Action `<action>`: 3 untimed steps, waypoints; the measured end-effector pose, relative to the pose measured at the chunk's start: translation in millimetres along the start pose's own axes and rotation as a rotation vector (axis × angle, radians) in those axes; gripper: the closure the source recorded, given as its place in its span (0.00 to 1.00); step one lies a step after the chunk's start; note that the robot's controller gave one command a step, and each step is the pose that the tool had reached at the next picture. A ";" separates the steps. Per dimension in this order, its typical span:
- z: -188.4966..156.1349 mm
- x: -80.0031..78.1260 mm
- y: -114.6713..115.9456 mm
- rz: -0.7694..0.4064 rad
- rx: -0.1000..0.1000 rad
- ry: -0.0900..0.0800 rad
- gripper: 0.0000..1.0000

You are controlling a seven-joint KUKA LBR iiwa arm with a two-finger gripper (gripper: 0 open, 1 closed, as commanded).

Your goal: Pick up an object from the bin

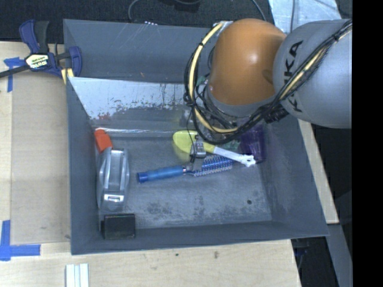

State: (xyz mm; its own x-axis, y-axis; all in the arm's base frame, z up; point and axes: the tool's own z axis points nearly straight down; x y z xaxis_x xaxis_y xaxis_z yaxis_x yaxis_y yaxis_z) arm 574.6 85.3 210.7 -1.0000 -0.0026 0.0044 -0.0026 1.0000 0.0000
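My gripper (196, 154) reaches down from under the orange wrist cover into the middle of the bin. Its tip is just above the blue brush (179, 172), near where the blue handle meets the bristle head. The brush lies flat, handle pointing left. A yellow rounded object (182, 142) sits right behind the gripper tip, touching or nearly touching it. A white plastic piece (233, 155) lies across the bristle end to the right. A purple object (252, 141) rests at the right, partly hidden by the arm.
A clear bottle with an orange cap (111, 169) lies along the left side of the bin. A black block (118, 226) sits in the front left corner. The arm and its cables cover the back right of the bin.
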 end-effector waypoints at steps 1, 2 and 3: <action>-4.8 -1.0 -0.4 0.002 -0.001 -0.008 0.00; 40.2 -0.3 -21.4 0.047 -0.002 -0.013 0.00; 101.3 -3.5 -37.6 0.073 -0.001 -0.013 0.00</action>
State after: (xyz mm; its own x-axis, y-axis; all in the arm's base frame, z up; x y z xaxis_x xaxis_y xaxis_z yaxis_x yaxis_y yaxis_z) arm 577.8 47.7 109.4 -0.9975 0.0705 -0.0085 0.0705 0.9975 0.0014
